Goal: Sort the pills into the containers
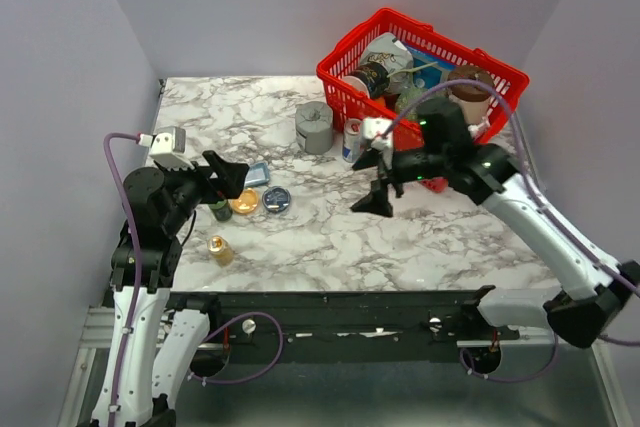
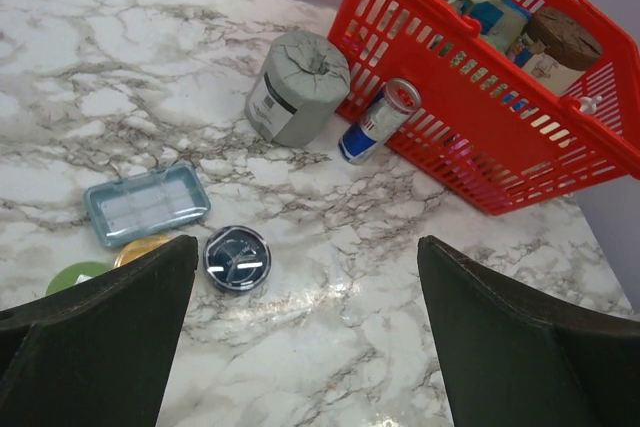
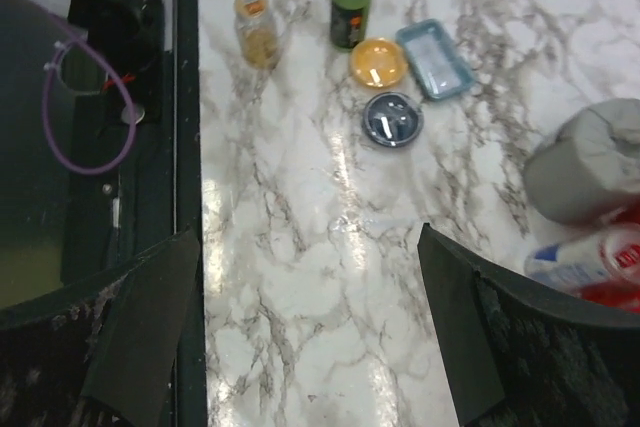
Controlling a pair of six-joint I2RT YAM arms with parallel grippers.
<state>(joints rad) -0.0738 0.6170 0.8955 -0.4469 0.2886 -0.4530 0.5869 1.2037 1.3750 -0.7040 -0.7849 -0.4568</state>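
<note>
The orange dish (image 1: 243,202) and the dark blue dish (image 1: 277,199) sit side by side on the marble table's left part. Both show in the left wrist view, orange (image 2: 140,247) and blue (image 2: 237,258), and in the right wrist view, orange (image 3: 378,62) and blue (image 3: 392,119). An amber pill bottle (image 1: 220,249) stands near the front edge. No loose pills show. My left gripper (image 1: 228,177) is open and empty above the dishes. My right gripper (image 1: 378,182) is open and empty over the table's middle.
A pale blue pill tray (image 1: 257,174) and a green-capped bottle (image 1: 219,210) lie by the dishes. A grey wrapped roll (image 1: 314,127), a can (image 1: 352,140) and the red basket (image 1: 420,72) stand at the back right.
</note>
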